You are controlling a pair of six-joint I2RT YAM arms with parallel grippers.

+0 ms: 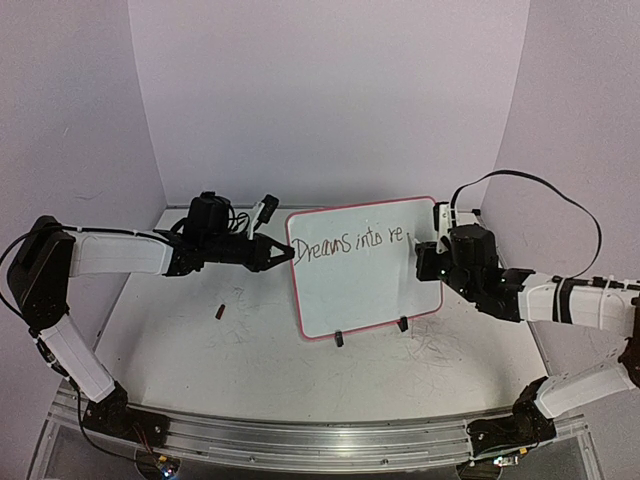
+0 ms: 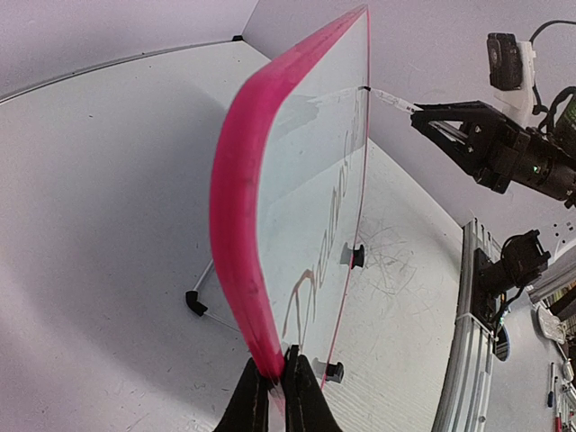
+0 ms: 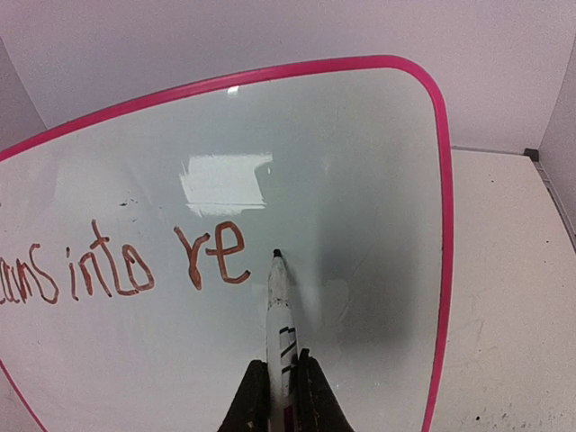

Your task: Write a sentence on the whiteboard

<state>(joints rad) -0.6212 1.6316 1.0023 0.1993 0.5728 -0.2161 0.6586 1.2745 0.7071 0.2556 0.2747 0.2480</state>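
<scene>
The whiteboard (image 1: 365,295) stands upright on the table, white with a pink frame. The sentence (image 1: 350,242) on it reads "Dreams into re" in thin handwriting. My left gripper (image 1: 290,253) is shut on the board's left edge; in the left wrist view its fingers (image 2: 245,396) pinch the pink frame (image 2: 236,189). My right gripper (image 3: 281,382) is shut on a white marker (image 3: 280,310). The marker's black tip touches the board just right of the "re" (image 3: 211,256). The same right gripper (image 1: 425,250) sits at the board's right edge.
Black clip feet (image 1: 340,338) (image 1: 403,324) prop the board up. A small dark cap (image 1: 219,311) lies on the table to the board's left. Grey scribbles (image 1: 440,350) mark the tabletop. White walls close in the back and sides, and a metal rail (image 1: 300,440) runs along the front.
</scene>
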